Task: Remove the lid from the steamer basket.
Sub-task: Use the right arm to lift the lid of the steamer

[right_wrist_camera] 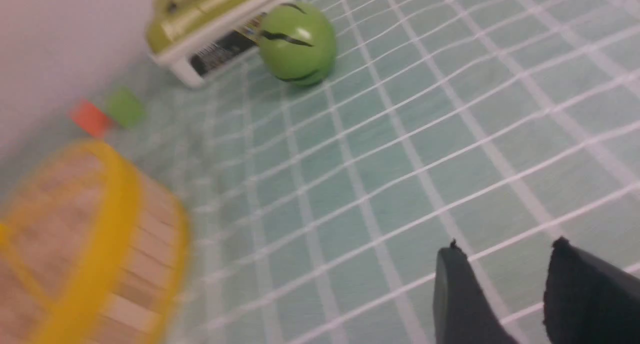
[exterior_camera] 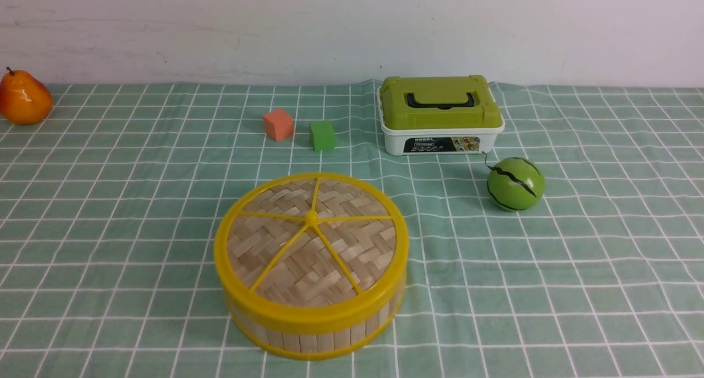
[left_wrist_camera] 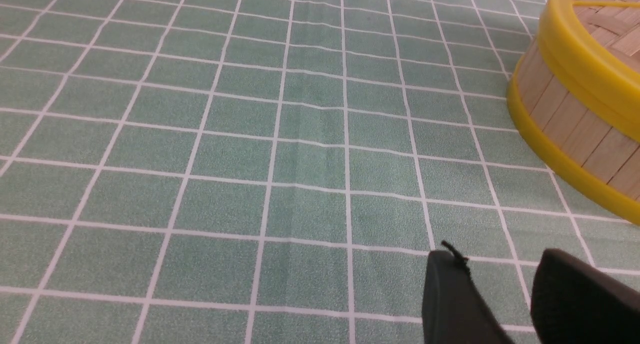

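Round woven-bamboo lid with yellow plastic rim [exterior_camera: 311, 240] sits on the round wooden-slat steamer basket [exterior_camera: 308, 342], lower centre-left of front view. My black left gripper [left_wrist_camera: 492, 279] and black right gripper [right_wrist_camera: 505, 269]: fingers apart, both released. Green striped ball [exterior_camera: 516, 184] right of centre; green-lidded white plastic box [exterior_camera: 441, 115] upper right of centre.

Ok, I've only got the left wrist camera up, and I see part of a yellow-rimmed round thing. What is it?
Observer: The front view shows it whole: a round basket with its woven lid on.
Operator: Anything nearby that I'm missing?
Observer: Yes, a green ball with dark stripes, in front of a white box with a green lid.
Operator: And the other hand?
Observer: The right wrist view shows the right gripper open, holding nothing.
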Robot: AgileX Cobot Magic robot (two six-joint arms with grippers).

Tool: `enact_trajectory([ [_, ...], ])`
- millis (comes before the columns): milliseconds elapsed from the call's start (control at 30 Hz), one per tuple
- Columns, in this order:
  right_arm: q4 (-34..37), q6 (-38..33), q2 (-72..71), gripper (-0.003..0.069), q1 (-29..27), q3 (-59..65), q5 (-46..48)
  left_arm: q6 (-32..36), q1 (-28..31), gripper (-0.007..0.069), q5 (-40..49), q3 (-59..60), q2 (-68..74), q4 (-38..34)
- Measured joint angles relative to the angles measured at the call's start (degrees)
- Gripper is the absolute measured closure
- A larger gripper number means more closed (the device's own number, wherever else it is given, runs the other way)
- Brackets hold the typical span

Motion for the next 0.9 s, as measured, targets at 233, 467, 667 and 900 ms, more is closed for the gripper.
enact_trajectory([
  [233, 20.85, 12.21, 0.00, 0.0422, 0.00, 0.42, 0.70, 0.00, 0.00, 0.0386, 0.00, 0.00, 0.00, 0.00],
  [467, 15.24, 8.17, 0.00, 0.0422, 0.00, 0.42, 0.34, 0.00, 0.00, 0.0386, 0.00, 0.00, 0.00, 0.00],
  [667, 12.46, -9.74, 1.01, 0.0455, 0.00, -7.81, 2.97, 0.00, 0.00, 0.0386, 0.00, 0.00, 0.00, 0.00],
  [900, -1.14, -34.85, 27.15, 0.0675, 0.00, -41.43, 30.05, 0.00, 0.00, 0.0386, 0.00, 0.00, 0.00, 0.00],
])
